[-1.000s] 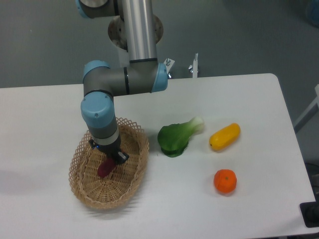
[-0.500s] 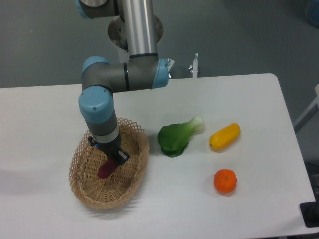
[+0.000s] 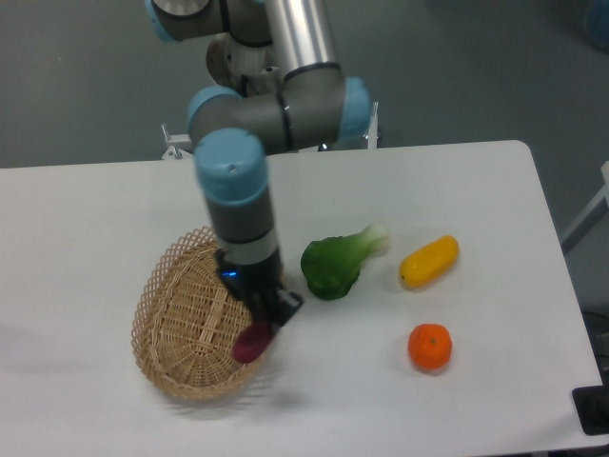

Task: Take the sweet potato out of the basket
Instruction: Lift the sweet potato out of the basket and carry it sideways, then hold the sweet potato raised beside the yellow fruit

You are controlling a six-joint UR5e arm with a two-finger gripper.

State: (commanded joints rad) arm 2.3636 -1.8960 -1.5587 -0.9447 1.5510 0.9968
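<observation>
The reddish-purple sweet potato (image 3: 251,344) is held in my gripper (image 3: 266,322), which is shut on its upper end. It hangs over the right rim of the tan wicker basket (image 3: 186,319), above the basket's floor. The fingers are mostly hidden behind the wrist and the tuber. The basket sits flat on the table, with the gripper above its right rim.
A green bok choy (image 3: 338,263) lies just right of the gripper. A yellow oblong vegetable (image 3: 429,261) and a round orange fruit (image 3: 430,347) lie further right on the white table (image 3: 476,190). The table's front edge is close below the basket.
My arm has swung right and up, carrying the sweet potato from the basket's middle to its right rim. The basket has stayed in place.
</observation>
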